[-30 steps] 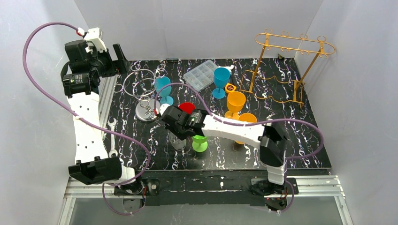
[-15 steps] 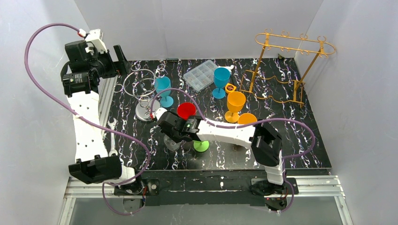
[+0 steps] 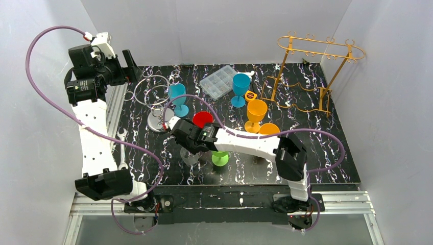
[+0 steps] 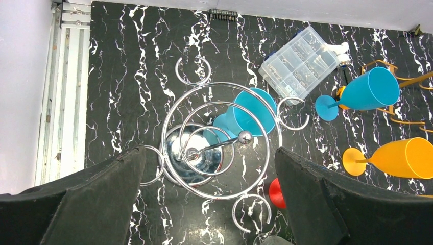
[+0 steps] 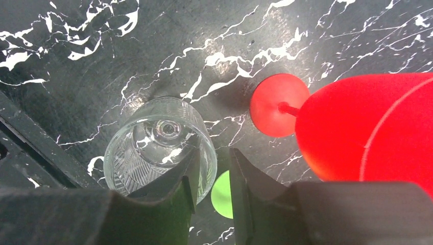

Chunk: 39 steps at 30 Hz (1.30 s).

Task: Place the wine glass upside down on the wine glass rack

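Chrome spiral rack (image 4: pixel 199 158), ribbed wine glass (image 5: pixel 153 143) (upright), marbled table (image 5: pixel 76 51)

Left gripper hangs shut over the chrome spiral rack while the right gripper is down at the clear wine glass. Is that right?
Not quite. The left gripper is wide open, not shut, as the left wrist view shows. The rest holds: it hangs over the chrome spiral rack, and the right gripper is down at the clear wine glass.

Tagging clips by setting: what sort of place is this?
Probably a lab robot cell: plain white panels enclose a black marbled table, and the left arm and right arm are bolted to an aluminium rail.
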Each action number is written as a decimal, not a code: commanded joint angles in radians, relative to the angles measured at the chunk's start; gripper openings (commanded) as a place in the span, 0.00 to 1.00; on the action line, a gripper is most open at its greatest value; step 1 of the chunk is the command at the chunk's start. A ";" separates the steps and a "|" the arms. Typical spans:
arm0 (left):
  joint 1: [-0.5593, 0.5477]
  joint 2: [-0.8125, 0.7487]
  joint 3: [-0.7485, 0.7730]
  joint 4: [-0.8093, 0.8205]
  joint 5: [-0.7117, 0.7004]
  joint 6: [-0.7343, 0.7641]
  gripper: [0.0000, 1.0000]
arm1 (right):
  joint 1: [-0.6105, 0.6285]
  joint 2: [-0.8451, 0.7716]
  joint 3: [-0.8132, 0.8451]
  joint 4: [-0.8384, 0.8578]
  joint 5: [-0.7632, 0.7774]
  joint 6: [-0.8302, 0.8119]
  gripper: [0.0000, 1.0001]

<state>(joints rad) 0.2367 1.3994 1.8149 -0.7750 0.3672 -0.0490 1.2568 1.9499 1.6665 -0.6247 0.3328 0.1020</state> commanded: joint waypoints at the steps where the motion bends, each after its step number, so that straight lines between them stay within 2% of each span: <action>1: 0.013 -0.034 -0.010 -0.004 0.029 0.009 0.98 | 0.001 -0.023 0.096 -0.047 0.035 -0.034 0.41; 6: 0.019 -0.026 0.000 -0.004 0.030 -0.003 0.98 | 0.004 -0.049 0.209 -0.091 0.099 -0.034 0.56; 11: 0.072 -0.003 0.040 -0.025 0.072 -0.066 0.98 | 0.086 -0.101 0.208 -0.075 0.110 0.023 0.61; 15: 0.104 0.006 0.048 -0.025 0.101 -0.080 0.98 | 0.169 -0.113 0.096 -0.009 0.129 0.105 0.61; 21: 0.109 -0.004 0.058 -0.031 0.103 -0.074 0.98 | 0.185 -0.111 -0.015 0.089 0.177 0.145 0.56; 30: 0.108 -0.012 0.061 -0.043 0.113 -0.057 0.98 | 0.185 -0.066 -0.006 0.122 0.207 0.106 0.53; 39: 0.110 -0.013 0.049 -0.043 0.124 -0.054 0.98 | 0.182 -0.007 -0.010 0.123 0.105 0.109 0.49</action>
<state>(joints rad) 0.3416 1.4052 1.8416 -0.8017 0.4641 -0.1123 1.4361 1.9118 1.6379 -0.5198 0.4789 0.2062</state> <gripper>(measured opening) 0.982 0.503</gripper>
